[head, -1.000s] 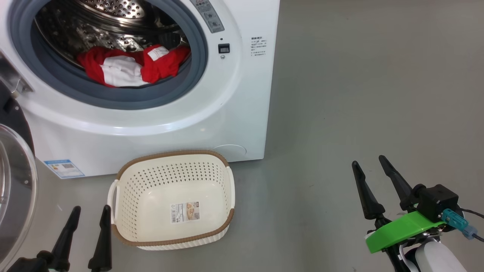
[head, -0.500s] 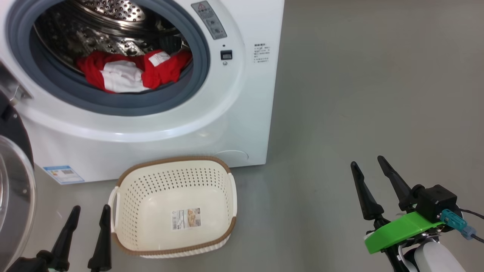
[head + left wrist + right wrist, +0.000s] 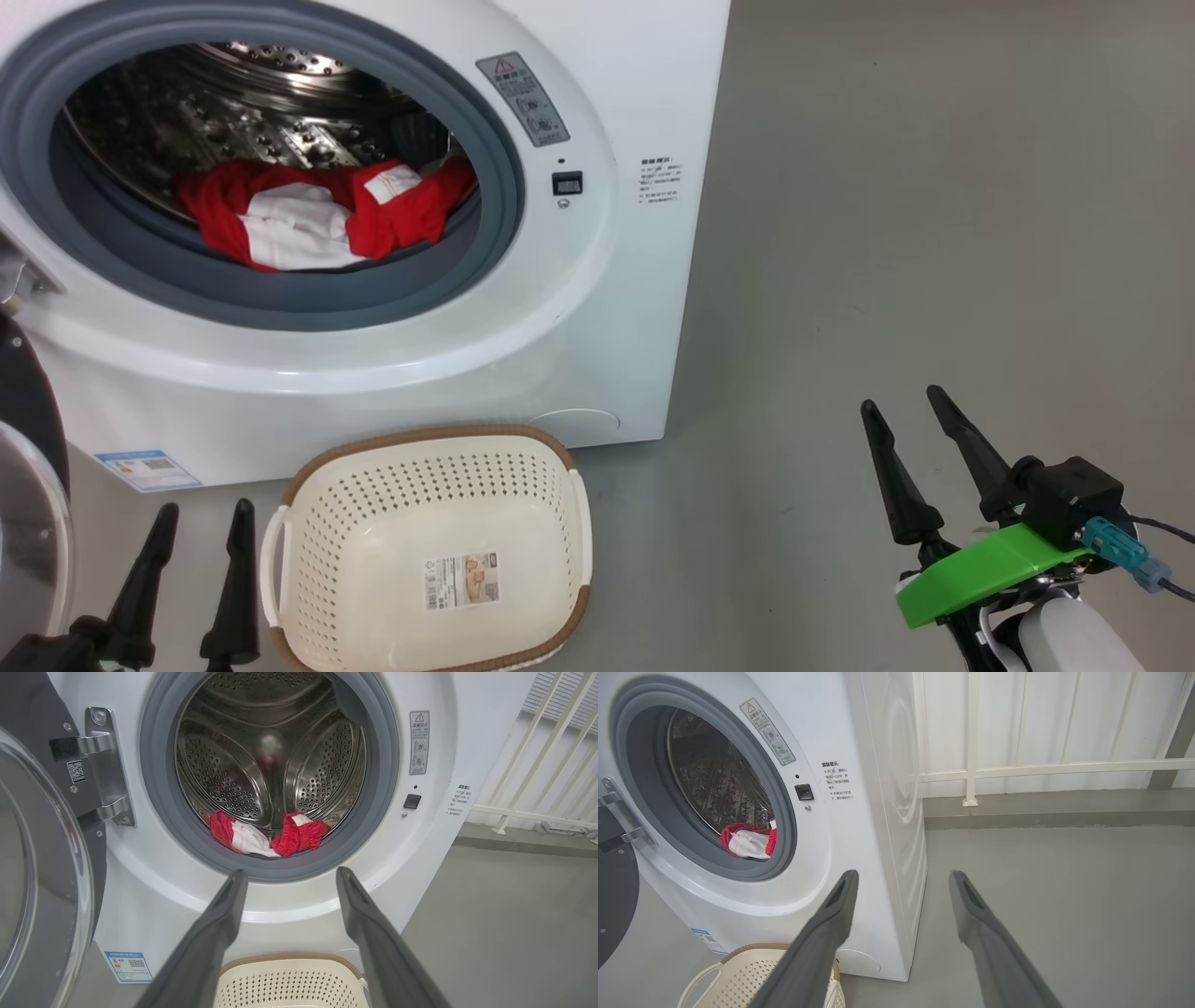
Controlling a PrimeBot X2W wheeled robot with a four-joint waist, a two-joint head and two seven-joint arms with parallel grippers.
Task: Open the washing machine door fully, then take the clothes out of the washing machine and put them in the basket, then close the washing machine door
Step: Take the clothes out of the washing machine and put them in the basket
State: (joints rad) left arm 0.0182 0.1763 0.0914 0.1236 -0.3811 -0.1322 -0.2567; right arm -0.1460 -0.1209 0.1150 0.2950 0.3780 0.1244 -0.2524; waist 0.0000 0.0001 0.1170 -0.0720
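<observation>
Both wrist views catch a railing (image 3: pixel 1041 770) past the washing machine (image 3: pixel 822 858).

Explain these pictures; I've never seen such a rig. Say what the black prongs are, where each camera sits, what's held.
It is a wheeled robot with two arms; the black prongs are its fingers. The head view looks down from its head: left fingers at lower left, right fingers at lower right, both pairs spread open, holding nothing. The two wrist views look along each arm's own fingers. Ahead stands a white washing machine, its door swung open at the left. Red and white clothes lie in the drum. An empty cream basket sits on the grey floor before it.
</observation>
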